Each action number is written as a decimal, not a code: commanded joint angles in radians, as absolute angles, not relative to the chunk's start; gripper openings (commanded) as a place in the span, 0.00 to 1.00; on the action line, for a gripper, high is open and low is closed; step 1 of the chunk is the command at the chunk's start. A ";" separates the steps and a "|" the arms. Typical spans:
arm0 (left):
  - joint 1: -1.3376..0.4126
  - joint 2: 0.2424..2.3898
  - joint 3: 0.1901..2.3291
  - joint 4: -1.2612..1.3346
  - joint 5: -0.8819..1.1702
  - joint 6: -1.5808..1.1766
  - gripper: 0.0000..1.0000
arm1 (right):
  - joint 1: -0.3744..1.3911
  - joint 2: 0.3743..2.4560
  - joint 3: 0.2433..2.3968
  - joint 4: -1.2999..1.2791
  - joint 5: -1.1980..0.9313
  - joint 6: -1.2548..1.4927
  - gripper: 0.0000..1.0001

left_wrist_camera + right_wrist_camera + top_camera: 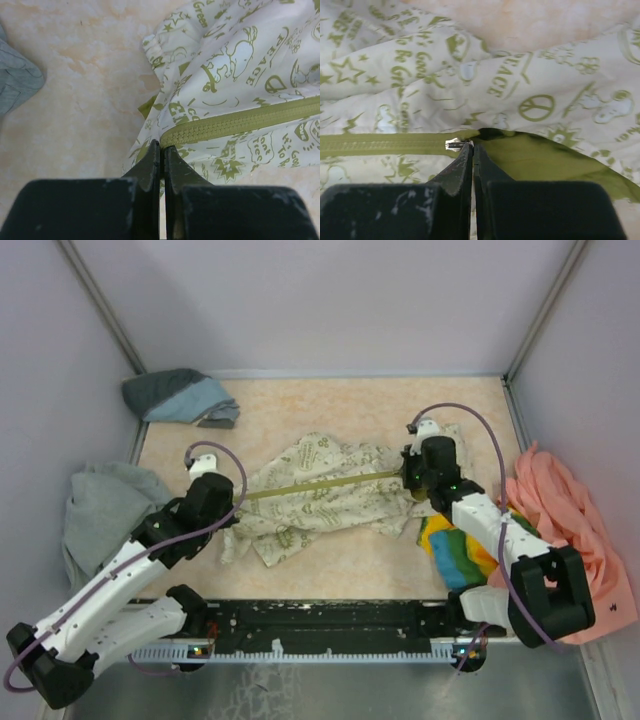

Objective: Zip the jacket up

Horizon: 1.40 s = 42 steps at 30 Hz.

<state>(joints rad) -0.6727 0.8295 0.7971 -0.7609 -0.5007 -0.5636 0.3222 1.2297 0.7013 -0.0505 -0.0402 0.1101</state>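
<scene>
The cream jacket [320, 498] with olive-green prints lies crumpled mid-table, its olive zipper strip [320, 485] pulled taut between both grippers. My left gripper [238, 503] is shut on the jacket's hem at the zipper's lower end [172, 137]; in the left wrist view the closed teeth [235, 122] run off to the right from my left gripper [162, 146]. My right gripper [408, 478] is shut at the silver zipper slider [454, 144], gripping its pull with my right gripper [472, 146]. Left of the slider the zipper [380, 145] is closed; to its right the olive lining [545, 160] shows.
A grey-blue garment [180, 397] lies at the back left. A grey sweatshirt [105, 505] hangs over the left edge, and its corner [15, 75] shows beside the jacket. A peach-pink garment [565, 520] and a multicoloured cloth [460, 550] lie on the right. Walls enclose the table.
</scene>
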 commanded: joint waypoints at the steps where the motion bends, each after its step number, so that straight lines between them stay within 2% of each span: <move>1: -0.657 0.807 0.803 -0.725 -0.631 -0.620 0.00 | 0.234 1.199 0.771 -0.022 0.127 0.112 0.00; 8: -0.655 0.792 0.771 -0.625 -0.550 -0.568 0.00 | 0.123 1.260 0.903 -0.020 0.191 0.083 0.00; 15: -0.654 0.849 0.852 -0.482 -0.474 -0.437 0.01 | 0.122 1.330 1.148 -0.025 0.011 0.065 0.00; 18: -0.653 0.902 0.911 -0.474 -0.429 -0.393 0.08 | 0.122 1.328 1.220 -0.079 -0.028 0.067 0.00; 20: -0.653 0.920 0.923 -0.500 -0.421 -0.403 0.20 | 0.121 1.309 1.207 -0.116 -0.073 0.080 0.00; 25: -0.654 0.839 0.878 -0.523 -0.471 -0.414 0.67 | 0.122 1.150 0.999 -0.090 -0.112 0.150 0.41; 27: -0.654 0.789 0.875 -0.526 -0.514 -0.397 0.78 | 0.123 1.069 0.926 -0.085 -0.079 0.196 0.55; 28: -0.654 0.769 0.883 -0.530 -0.537 -0.387 0.81 | 0.123 1.027 0.895 -0.087 -0.057 0.214 0.62; 29: -0.653 0.749 0.894 -0.535 -0.566 -0.375 0.82 | 0.122 0.988 0.876 -0.097 -0.042 0.226 0.74; 30: -0.654 0.726 0.908 -0.539 -0.587 -0.365 0.85 | 0.122 0.942 0.866 -0.114 -0.028 0.234 0.79; 35: -0.653 0.590 0.966 -0.511 -0.656 -0.293 1.00 | 0.123 0.773 0.873 -0.250 0.058 0.236 0.81; 42: -0.653 0.341 0.961 -0.415 -0.619 -0.155 1.00 | 0.122 0.443 0.818 -0.313 0.144 0.183 0.81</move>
